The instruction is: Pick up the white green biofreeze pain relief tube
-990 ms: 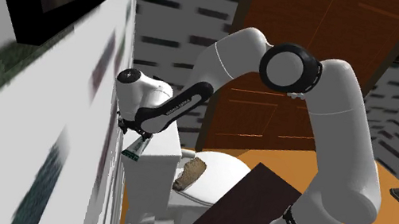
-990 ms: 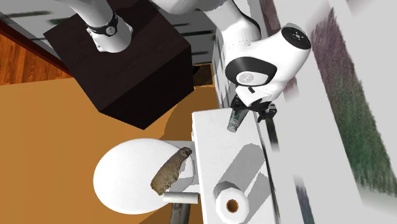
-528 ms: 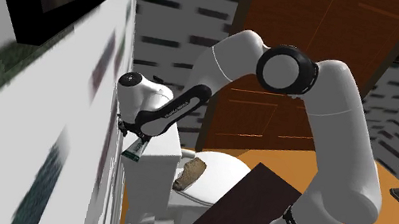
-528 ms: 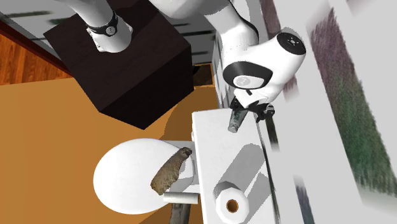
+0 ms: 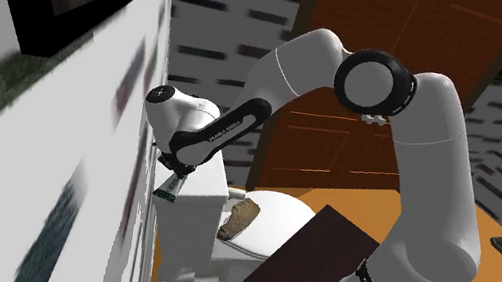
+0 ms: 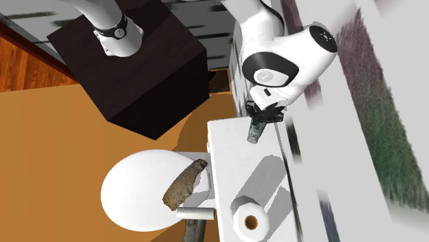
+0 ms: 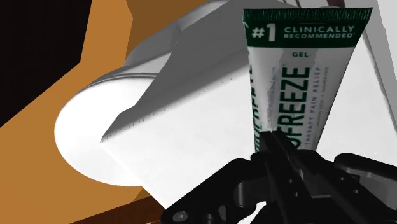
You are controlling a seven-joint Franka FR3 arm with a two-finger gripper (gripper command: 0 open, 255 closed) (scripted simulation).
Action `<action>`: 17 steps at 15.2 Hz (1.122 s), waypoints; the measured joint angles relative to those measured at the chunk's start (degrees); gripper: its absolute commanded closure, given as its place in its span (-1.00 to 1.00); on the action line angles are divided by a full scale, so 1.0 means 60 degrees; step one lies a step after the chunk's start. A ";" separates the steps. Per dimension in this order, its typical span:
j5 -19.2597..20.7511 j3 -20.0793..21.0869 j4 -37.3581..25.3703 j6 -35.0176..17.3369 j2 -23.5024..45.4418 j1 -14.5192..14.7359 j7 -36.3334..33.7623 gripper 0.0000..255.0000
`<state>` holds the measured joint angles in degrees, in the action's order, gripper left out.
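Note:
The white and green Biofreeze tube point(image 7: 299, 76) stands out from between my black fingers, green crimped end farthest from the hand. My gripper point(image 7: 283, 149) is shut on its lower part. In the second exterior view the gripper point(image 6: 261, 118) clasps the tube point(image 6: 255, 133) over the end of the white toilet tank lid point(image 6: 230, 161) nearest the stand, close to the wall. From the shoulder view the tube point(image 5: 169, 191) hangs below the gripper point(image 5: 177, 173) over the tank lid, by the wall.
A toilet paper roll point(image 6: 251, 220) stands on the tank lid's far end. A brown object point(image 6: 184, 184) lies on the white toilet lid point(image 6: 134, 192), with a small white cylinder point(image 6: 196, 214) beside it. The dark stand point(image 6: 141, 69) and the wall point(image 6: 357, 124) hem the tank in.
The fingers have closed onto the tube. The hand has turned a little and shifted slightly away from the wall; the tube stays in about the same place.

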<state>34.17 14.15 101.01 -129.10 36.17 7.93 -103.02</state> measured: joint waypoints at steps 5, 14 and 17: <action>-0.1114 0.0669 0.0791 -0.1942 -0.0265 -0.1494 0.0941 -1.00; -0.1087 0.0571 0.0853 -0.3084 0.0370 -0.1698 0.0945 1.00; -0.1079 0.0564 0.0845 -0.3098 0.0387 -0.1691 0.0939 1.00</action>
<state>27.69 17.53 106.08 -147.69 38.49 -2.22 -97.39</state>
